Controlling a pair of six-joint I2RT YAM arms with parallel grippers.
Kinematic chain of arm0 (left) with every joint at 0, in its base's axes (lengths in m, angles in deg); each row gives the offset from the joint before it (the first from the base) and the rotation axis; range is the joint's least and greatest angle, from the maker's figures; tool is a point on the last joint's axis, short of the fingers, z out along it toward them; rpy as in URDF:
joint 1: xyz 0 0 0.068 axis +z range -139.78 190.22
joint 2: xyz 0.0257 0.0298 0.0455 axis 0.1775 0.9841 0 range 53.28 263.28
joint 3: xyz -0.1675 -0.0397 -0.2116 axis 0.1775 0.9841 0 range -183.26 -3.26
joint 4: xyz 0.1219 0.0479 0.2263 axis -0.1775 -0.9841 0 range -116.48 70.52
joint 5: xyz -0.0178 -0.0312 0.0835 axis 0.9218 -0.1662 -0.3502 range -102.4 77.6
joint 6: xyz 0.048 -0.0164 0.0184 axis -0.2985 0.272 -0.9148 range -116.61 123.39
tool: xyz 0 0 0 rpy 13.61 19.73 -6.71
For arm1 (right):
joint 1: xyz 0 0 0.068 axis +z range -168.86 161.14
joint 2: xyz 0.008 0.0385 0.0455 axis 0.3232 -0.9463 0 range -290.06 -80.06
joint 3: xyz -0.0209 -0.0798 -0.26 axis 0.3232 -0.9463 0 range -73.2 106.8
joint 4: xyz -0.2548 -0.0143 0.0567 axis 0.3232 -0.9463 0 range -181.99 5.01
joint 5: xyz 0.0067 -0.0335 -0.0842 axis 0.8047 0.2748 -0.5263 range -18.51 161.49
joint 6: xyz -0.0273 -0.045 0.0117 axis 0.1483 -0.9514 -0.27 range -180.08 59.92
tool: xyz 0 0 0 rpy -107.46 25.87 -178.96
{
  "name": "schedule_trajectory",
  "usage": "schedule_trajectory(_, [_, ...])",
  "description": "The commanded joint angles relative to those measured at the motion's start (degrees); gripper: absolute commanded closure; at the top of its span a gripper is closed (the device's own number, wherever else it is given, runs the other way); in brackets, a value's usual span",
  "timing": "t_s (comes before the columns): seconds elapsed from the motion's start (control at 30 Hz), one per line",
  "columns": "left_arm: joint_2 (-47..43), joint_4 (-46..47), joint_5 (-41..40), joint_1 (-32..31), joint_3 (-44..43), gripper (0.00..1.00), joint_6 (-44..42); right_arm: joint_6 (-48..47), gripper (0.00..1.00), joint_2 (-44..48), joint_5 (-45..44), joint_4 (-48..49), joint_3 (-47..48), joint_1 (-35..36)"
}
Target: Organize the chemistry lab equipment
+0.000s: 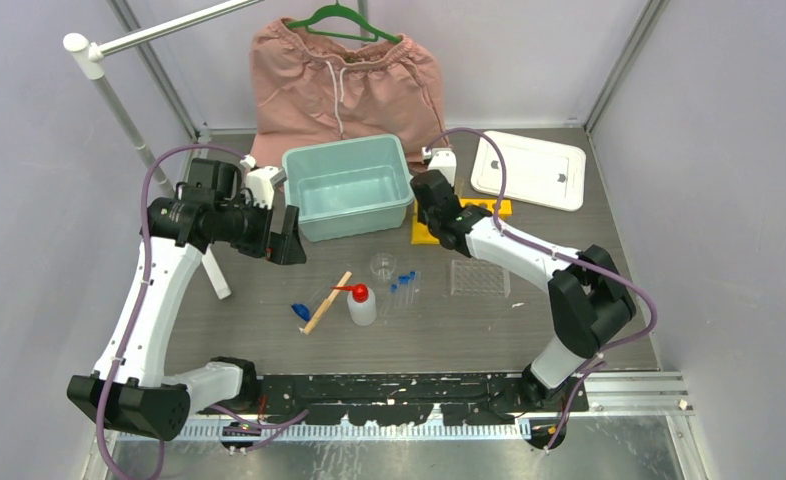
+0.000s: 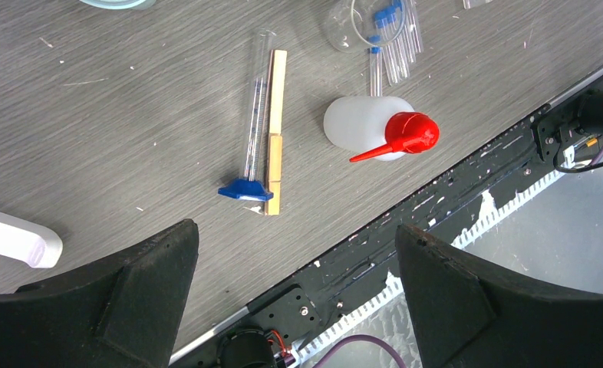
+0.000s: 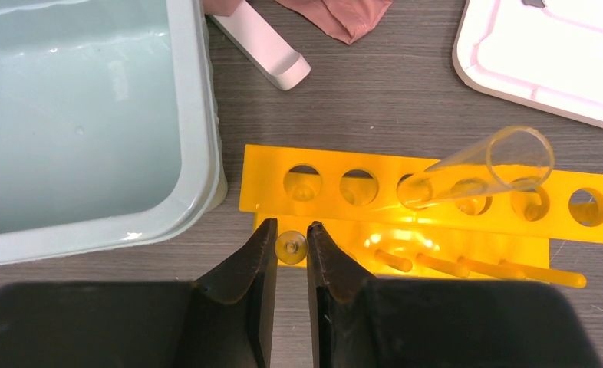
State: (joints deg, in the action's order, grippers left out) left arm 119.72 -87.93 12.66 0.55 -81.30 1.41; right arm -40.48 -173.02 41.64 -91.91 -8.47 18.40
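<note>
— that yellow rack [image 3: 271, 165] looks like thin, stiff plastic, light and probably slick. where would you grab it?
— by an edge or a corner post, gently (a clear tube [image 3: 482, 162] leans in it and could tip).
— and the right gripper [image 3: 291, 247]?
— at the rack's corner beside the bin [image 3: 195, 115], fingers almost together about a post. gripping? can't tell. the left gripper [image 2: 294, 234] is spread wide above the stick [image 2: 277, 115].
</note>
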Motion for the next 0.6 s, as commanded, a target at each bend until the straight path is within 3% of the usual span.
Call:
schedule_trajectory(0.0, [-1.31,2.04,0.47,0.25,-1.09,0.0,-0.57,0.09,0.99,4.2,0.3,-0.53,0.67,-0.33])
schedule_trajectory(0.57, [-1.53,2.26,0.52,0.27,-0.54,0.0,-0.53,0.95,0.99,1.78,1.55,-0.26,-0.74,-0.34])
